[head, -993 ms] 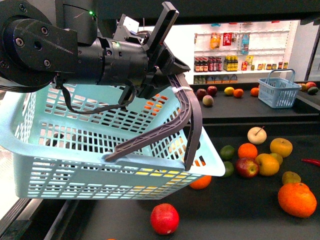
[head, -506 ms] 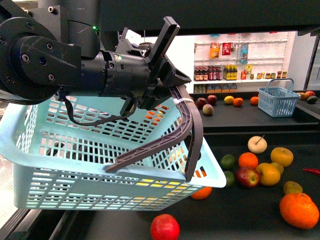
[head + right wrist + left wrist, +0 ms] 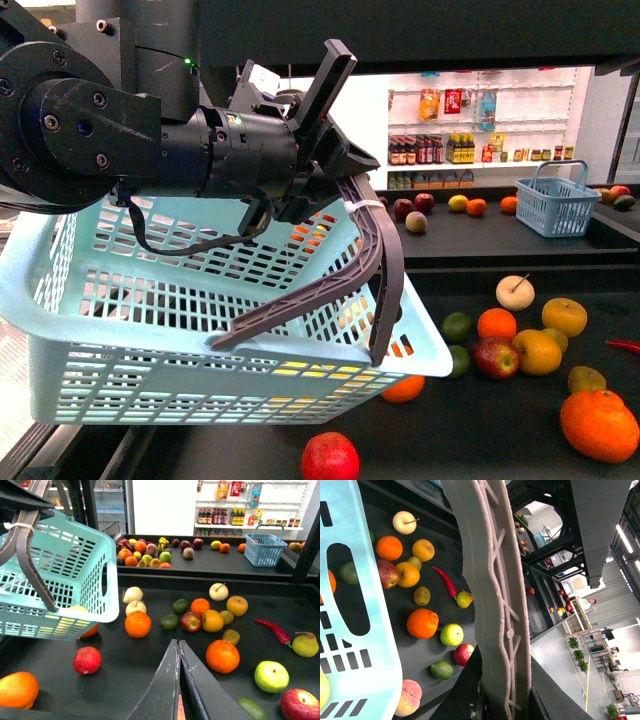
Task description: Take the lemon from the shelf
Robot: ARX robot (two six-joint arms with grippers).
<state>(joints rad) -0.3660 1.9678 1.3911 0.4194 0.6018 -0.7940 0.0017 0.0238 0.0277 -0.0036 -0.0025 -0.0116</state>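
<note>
My left gripper (image 3: 338,160) is shut on the grey basket handle (image 3: 385,260) and holds the light-blue basket (image 3: 200,330) above the left part of the shelf's black tray (image 3: 480,420). In the left wrist view the handle (image 3: 495,580) runs between the jaws of that gripper (image 3: 497,682). A yellow fruit (image 3: 75,610) lies inside the basket and shows through the slots; I cannot tell whether it is the lemon. My right gripper (image 3: 178,646) is shut on nothing, in front of the tray (image 3: 125,665), right of the basket (image 3: 60,555).
Loose fruit covers the tray: oranges (image 3: 222,656), a red fruit (image 3: 87,660), a green apple (image 3: 271,676), yellow round fruit (image 3: 237,605) and a red chilli (image 3: 272,630). A small blue basket (image 3: 553,198) stands on the rear tray. Bottles line the white wall shelves (image 3: 480,125).
In the front view the basket and the fruit on the tray sit slightly lower than a second ago. The left gripper's hold on the handle is unchanged.
</note>
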